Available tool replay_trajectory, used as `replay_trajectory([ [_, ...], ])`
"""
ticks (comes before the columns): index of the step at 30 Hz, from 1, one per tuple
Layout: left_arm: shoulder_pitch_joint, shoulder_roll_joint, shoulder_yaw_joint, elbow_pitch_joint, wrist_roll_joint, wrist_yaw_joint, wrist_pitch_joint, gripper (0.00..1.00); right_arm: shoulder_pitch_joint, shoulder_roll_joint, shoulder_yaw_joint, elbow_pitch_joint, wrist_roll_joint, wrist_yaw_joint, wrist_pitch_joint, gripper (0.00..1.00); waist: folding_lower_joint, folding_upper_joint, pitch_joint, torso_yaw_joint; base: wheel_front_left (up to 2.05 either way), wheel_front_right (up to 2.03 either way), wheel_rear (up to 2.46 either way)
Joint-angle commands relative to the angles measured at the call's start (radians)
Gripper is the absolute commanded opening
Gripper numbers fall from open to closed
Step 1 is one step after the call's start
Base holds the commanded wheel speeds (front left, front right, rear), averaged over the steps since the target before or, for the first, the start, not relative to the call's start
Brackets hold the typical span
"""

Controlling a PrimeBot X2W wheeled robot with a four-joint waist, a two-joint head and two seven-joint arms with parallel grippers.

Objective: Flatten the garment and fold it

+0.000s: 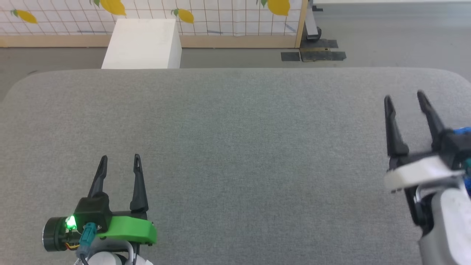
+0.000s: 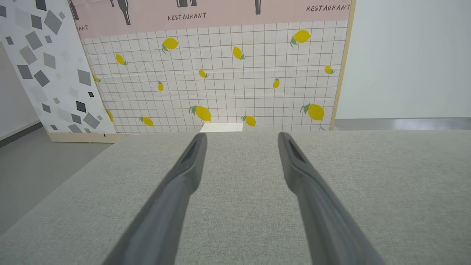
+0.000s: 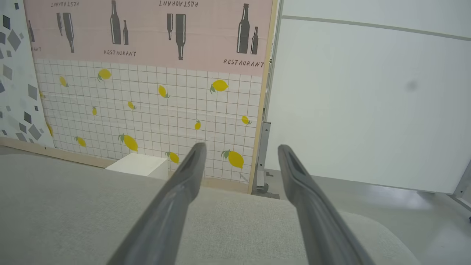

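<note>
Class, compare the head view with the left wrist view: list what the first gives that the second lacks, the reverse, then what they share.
Head view: the open right claw, the green wrist bracket, dark floor patches.
Left wrist view: the pink RESTAURANT strip, the grey-diamond panel.
Shared: the open left claw, grey padded surface, lemon-grid panel, white box.

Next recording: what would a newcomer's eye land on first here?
The broad grey cushion spreads across the head view, with the left gripper at lower left and the right gripper at the right edge, both with fingers apart. Behind it stands a lemon-print panel, with a white box at its foot.
</note>
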Motion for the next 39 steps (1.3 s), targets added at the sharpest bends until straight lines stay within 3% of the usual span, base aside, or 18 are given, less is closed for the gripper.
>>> replay_trajectory([
  [1, 0.012, -0.003, -0.001, 0.005, -0.002, -0.007, -0.004, 1.0, 0.046, 0.02, -0.016, -0.018, 0.002, -0.002, -0.006, 1.0, 0.0001, 0.0, -0.015, 0.012, 0.0, 0.0, 0.0],
  [7, 0.034, -0.007, -0.001, 0.021, -0.003, -0.011, -0.004, 1.0, 0.199, 0.077, -0.039, -0.085, 0.003, -0.002, -0.006, 1.0, 0.0001, 0.0, -0.041, 0.015, 0.0, 0.0, 0.0],
  [17, 0.06, -0.012, 0.001, 0.043, -0.004, -0.02, -0.004, 1.0, 0.333, 0.11, -0.008, -0.163, 0.02, -0.002, 0.016, 1.0, 0.0001, 0.0, -0.079, 0.009, 0.0, 0.0, 0.0],
  [36, 0.082, -0.017, 0.004, 0.04, -0.009, -0.032, -0.004, 1.0, 0.383, 0.119, -0.016, -0.218, 0.056, -0.002, 0.057, 1.0, 0.0001, 0.0, -0.084, 0.013, 0.0, 0.0, 0.0],
  [37, 0.067, -0.012, 0.003, 0.039, -0.002, -0.027, 0.0, 0.0, 0.369, 0.117, -0.018, -0.213, 0.053, 0.0, 0.055, 0.0, 0.0001, 0.0, -0.084, 0.013, 0.0, 0.0, 0.0],
  [39, 0.066, -0.012, 0.002, 0.039, -0.001, -0.027, 0.002, 0.0, 0.369, 0.117, -0.018, -0.212, 0.052, 0.0, 0.055, 0.0, 0.0001, 0.0, -0.084, 0.013, 0.0, 0.0, 0.0],
])
